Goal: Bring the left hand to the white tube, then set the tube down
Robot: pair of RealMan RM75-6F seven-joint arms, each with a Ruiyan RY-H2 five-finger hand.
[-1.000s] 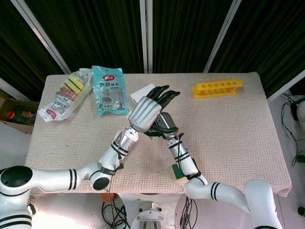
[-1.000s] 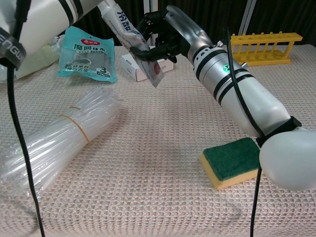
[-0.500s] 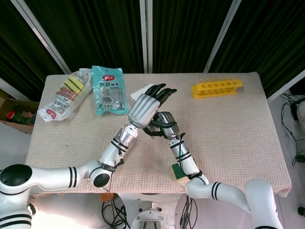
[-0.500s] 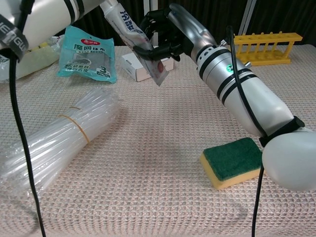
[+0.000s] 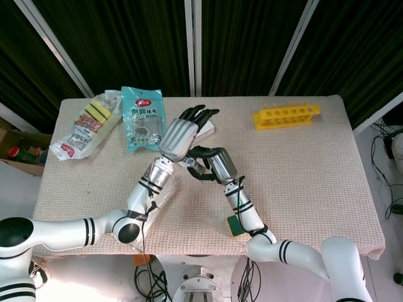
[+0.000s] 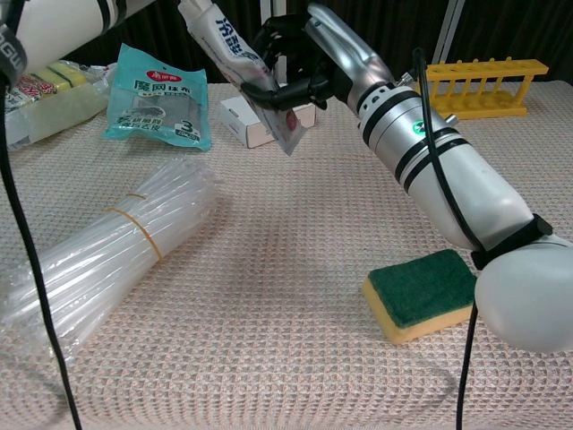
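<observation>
The white tube [image 6: 237, 63] hangs tilted in the air above the table, cap end up and to the left, flat crimped end down. My right hand [image 6: 295, 63] grips its lower end with fingers curled around it. In the head view my right hand [image 5: 211, 165] sits mid-table. My left hand [image 5: 179, 135] hovers just above and left of it, fingers stretched out toward the back, covering most of the tube. I see nothing in the left hand, but its palm side is hidden. In the chest view of my left arm only the forearm [image 6: 54, 18] shows.
A bundle of clear plastic sticks [image 6: 98, 251] lies front left. A green-and-yellow sponge [image 6: 421, 296] lies front right. Behind the hands are a white box [image 6: 260, 121], a teal packet [image 5: 143, 118], a pack of sponges [image 5: 88, 123] and a yellow rack [image 5: 286, 115].
My left hand and forearm have drifted left and toward the back. The right hand has kept its grip and held the tube almost still.
</observation>
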